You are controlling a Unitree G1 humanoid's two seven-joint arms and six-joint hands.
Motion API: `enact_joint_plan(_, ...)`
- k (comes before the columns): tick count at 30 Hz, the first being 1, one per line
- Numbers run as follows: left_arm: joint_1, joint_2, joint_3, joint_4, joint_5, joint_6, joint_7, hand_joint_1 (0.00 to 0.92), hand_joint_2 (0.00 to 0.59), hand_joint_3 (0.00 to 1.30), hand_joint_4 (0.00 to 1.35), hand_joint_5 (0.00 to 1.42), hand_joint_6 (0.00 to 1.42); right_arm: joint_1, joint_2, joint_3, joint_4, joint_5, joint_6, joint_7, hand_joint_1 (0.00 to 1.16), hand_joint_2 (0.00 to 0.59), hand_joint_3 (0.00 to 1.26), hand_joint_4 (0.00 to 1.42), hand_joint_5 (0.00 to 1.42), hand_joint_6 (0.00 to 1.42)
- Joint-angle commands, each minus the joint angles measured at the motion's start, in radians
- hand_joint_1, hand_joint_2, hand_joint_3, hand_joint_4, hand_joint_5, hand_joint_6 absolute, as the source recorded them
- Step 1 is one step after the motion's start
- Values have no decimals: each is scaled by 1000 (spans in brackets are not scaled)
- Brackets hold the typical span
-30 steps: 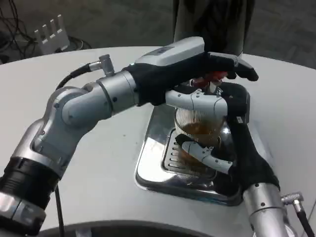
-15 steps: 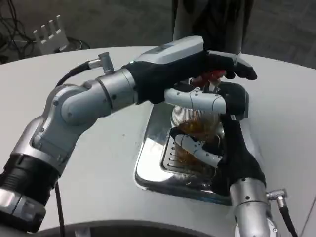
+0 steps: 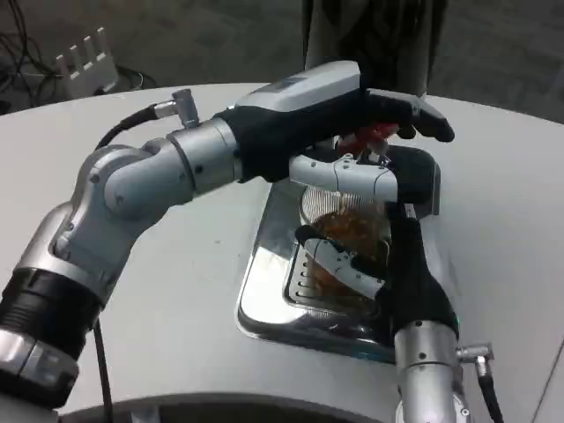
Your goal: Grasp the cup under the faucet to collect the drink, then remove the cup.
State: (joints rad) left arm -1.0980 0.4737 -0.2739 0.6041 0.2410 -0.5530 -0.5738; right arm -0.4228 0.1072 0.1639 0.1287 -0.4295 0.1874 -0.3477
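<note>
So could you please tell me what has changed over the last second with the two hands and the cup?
The right hand has shifted a little left across the picture and turned with its forearm, its open fingers coming around the cup of brown drink, not yet gripping it. The left hand has stayed over the red tap lever. The cup still sits over the metal drip tray; no clear lift shows.

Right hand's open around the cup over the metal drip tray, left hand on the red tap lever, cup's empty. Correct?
Not quite: the cup isn't empty. The head view shows amber drink inside the clear cup. The rest stands: the right hand is open around the cup over the metal drip tray, not yet gripping it, and the left hand reaches over the red tap lever.
</note>
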Motion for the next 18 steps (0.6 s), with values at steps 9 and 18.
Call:
enact_joint_plan(9, 13, 43, -4, 53, 43, 41, -25, 0, 3, 313, 228, 246, 285, -32, 45, 23, 88, -7, -50, -116, 688, 203, 32, 115, 174, 21)
enact_joint_plan(18, 22, 55, -2, 47, 39, 40, -30, 0, 3, 313, 228, 246, 285, -43, 72, 40, 120, 14, -99, -199, 705, 217, 268, 302, 324, 139)
